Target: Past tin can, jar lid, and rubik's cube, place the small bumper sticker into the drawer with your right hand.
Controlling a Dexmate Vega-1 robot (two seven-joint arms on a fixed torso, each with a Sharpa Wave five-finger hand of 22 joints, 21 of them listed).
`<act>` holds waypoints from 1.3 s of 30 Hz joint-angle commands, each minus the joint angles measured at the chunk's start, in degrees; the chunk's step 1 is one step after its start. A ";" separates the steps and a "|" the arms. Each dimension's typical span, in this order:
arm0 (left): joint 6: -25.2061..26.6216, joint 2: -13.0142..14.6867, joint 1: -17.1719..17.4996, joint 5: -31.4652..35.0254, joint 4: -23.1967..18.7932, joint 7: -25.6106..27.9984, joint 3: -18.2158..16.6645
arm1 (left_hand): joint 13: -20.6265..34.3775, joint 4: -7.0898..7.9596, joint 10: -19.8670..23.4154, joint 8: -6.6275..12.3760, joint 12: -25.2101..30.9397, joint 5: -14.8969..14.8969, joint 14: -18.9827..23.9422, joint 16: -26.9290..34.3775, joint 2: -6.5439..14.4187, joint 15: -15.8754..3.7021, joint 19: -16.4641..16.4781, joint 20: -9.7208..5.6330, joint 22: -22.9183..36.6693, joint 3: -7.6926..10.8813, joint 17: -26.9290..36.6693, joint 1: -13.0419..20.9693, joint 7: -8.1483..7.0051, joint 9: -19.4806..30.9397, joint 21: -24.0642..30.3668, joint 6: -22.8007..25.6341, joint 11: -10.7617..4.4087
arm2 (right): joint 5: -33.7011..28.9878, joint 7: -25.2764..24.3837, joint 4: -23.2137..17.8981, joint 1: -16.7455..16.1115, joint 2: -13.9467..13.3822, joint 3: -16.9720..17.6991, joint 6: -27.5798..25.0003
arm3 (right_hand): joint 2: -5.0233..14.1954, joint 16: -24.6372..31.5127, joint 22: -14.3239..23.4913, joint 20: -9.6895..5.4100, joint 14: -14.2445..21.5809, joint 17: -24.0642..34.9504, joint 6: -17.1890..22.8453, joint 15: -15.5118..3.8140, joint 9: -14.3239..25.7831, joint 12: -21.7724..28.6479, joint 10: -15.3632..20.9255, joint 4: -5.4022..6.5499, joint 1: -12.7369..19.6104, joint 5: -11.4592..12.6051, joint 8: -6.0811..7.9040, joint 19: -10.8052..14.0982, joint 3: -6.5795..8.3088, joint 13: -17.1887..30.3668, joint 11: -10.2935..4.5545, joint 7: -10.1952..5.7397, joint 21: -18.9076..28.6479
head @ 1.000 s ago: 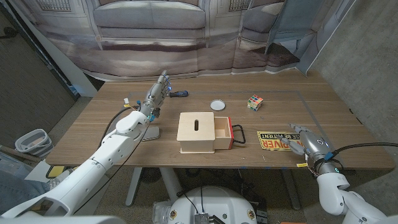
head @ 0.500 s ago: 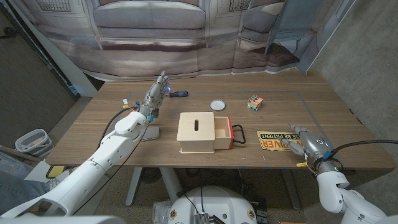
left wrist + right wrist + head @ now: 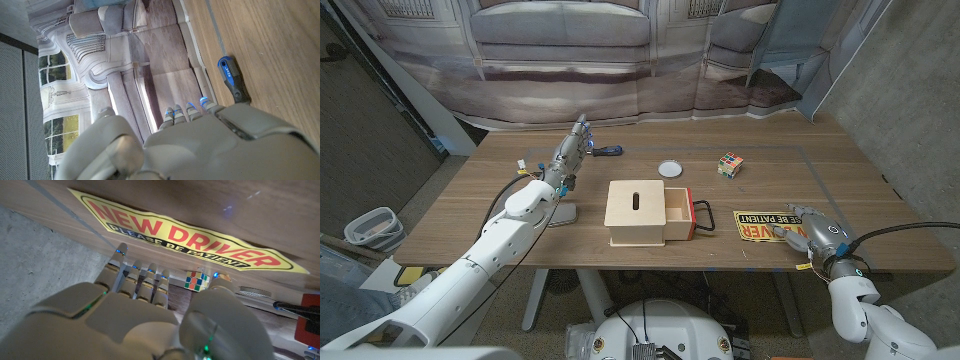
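Right hand (image 3: 817, 232) has edged nearer, fingers spread over sticker (image 3: 768, 224), holding nothing; flat sticker may slide.

On the surface (image 3: 470, 215) the box (image 3: 638, 212) sits at the middle, its drawer (image 3: 678, 213) pulled out toward my right. Just right of the drawer's handle lies the bumper sticker (image 3: 768, 225), and my right hand (image 3: 817, 231) is at its right end. Behind the drawer sit the jar lid (image 3: 670, 169) and, further right, the rubik's cube (image 3: 729, 164). My left hand (image 3: 572, 150) is far back left, beside the screwdriver (image 3: 606, 151).
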 commanded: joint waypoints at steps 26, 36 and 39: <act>0.38 -0.26 -1.90 -0.16 1.57 -1.14 0.18 | -0.03 0.24 -0.13 0.09 0.23 0.29 -0.39 0.28 0.84 0.05 -0.90 -0.76 0.14 -0.68 0.08 0.21 -0.09 0.14 0.09 0.00 0.38 | 5.53 -2.92 2.81 4.48 -1.35 -4.75 -3.23 | -0.45 0.24 0.23 0.68 -0.38 0.08 -1.02 -0.40 0.37 -0.09 -0.68 -1.37 2.73 1.23 -0.24 0.51 0.14 0.39 0.08 -0.16 -0.09; 0.44 -0.70 -2.78 -0.17 2.52 -1.89 0.55 | -0.03 0.23 -0.28 0.06 0.18 0.29 -0.46 0.26 0.89 0.03 -0.93 -0.72 0.14 -0.80 0.08 0.24 -0.11 0.14 0.11 -0.03 0.37 | 7.82 -4.49 3.66 4.88 -1.30 -5.04 -2.44 | -0.45 0.11 0.24 0.32 -0.90 0.11 -0.66 -1.01 0.39 -0.14 -0.97 -1.50 3.31 1.56 -0.01 1.22 0.19 0.42 0.25 -0.10 0.10; 0.36 -0.69 -2.58 -0.23 2.40 -1.68 0.37 | -0.03 0.23 -0.32 0.04 0.16 0.29 -0.46 0.26 0.90 0.01 -0.94 -0.71 0.14 -0.85 0.08 0.25 -0.16 0.14 0.12 -0.06 0.44 | 8.23 -4.29 3.77 5.30 -1.58 -5.39 -2.72 | -0.42 0.14 0.24 0.09 -0.95 0.13 -0.63 -1.19 0.39 -0.11 -0.95 -1.55 3.55 1.68 0.01 1.80 0.23 0.43 0.38 -0.10 0.28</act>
